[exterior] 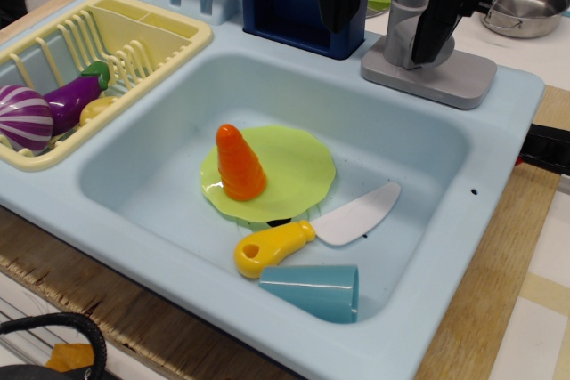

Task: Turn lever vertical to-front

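Now, gripper (411, 6): black fingers straddle the lever; whether they clamp it is unclear.
Lever (398, 37): grey, on the tap's column above its flat base (450, 80), at the sink's (499, 157) back right corner.

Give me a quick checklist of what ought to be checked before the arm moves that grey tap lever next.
1. Black gripper sits at the short grey plastic lever: ok.
2. Jaws closed on the lever: cannot tell; contact is hidden.
3. Flat rectangular grey base rests on the pale blue sink rim: ok.
4. Space in front of the lever, above the basin: ok.
5. Yellow-handled toy knife and orange toy carrot lie away from the tap: ok.
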Motion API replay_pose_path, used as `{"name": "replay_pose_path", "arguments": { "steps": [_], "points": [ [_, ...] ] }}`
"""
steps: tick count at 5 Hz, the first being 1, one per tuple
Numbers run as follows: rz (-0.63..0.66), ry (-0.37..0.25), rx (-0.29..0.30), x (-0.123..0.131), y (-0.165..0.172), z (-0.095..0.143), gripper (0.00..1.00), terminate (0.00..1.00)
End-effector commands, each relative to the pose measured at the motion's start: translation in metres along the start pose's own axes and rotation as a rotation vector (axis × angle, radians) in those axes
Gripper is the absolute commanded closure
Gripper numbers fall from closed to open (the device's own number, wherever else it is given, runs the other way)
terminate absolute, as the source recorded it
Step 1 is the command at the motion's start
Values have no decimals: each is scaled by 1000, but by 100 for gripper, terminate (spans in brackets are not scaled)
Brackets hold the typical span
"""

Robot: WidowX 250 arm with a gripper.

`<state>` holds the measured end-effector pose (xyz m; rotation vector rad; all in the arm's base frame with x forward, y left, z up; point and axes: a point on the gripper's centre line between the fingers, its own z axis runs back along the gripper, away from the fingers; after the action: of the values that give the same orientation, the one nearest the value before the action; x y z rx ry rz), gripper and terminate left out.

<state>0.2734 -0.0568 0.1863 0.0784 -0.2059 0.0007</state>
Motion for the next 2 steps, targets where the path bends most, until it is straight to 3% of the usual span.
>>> {"name": "replay_pose_path", "arguments": {
  "steps": [1, 2],
  "points": [
    [0, 0, 0, 0, 0, 0, 0, 0],
    [-25, -68, -14, 9, -8, 3, 0, 0]
  ]
}}
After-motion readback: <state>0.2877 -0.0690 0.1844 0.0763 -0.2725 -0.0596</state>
